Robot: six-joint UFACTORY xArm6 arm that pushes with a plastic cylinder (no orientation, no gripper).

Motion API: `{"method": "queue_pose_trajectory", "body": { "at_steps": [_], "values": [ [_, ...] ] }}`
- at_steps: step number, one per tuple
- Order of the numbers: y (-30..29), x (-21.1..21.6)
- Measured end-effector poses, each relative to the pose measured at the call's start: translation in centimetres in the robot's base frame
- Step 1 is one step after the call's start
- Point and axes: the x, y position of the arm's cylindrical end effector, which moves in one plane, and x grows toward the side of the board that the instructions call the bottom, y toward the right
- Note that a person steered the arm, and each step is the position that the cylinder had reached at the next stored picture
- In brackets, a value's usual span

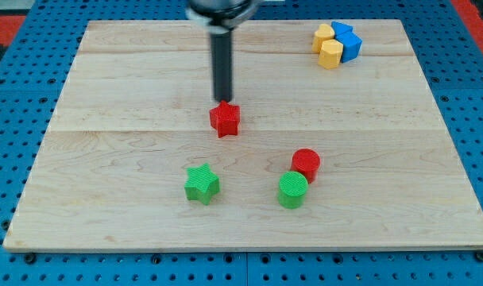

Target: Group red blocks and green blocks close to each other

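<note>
A red star block (225,119) lies near the board's middle. My tip (223,101) stands just above it in the view, touching or almost touching its top edge. A green star block (202,183) lies below the red star, toward the view's bottom. A red cylinder (307,164) and a green cylinder (293,190) sit side by side and touching at the lower right of the middle.
Two yellow blocks (328,47) and two blue blocks (349,42) are clustered at the view's top right on the wooden board (106,95). A blue pegboard (11,159) surrounds the board.
</note>
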Motion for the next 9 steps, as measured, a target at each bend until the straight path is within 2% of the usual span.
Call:
{"method": "queue_pose_trajectory", "body": {
  "at_steps": [1, 2, 3, 4, 5, 6, 7, 8, 9],
  "values": [
    [0.7, 5.9],
    [1.3, 0.9],
    [9.7, 2.1],
    [5.4, 6.0],
    [7.3, 3.6],
    [3.4, 1.8],
    [1.2, 6.9],
    [1.8, 6.6],
    [9.3, 2.5]
  ]
}}
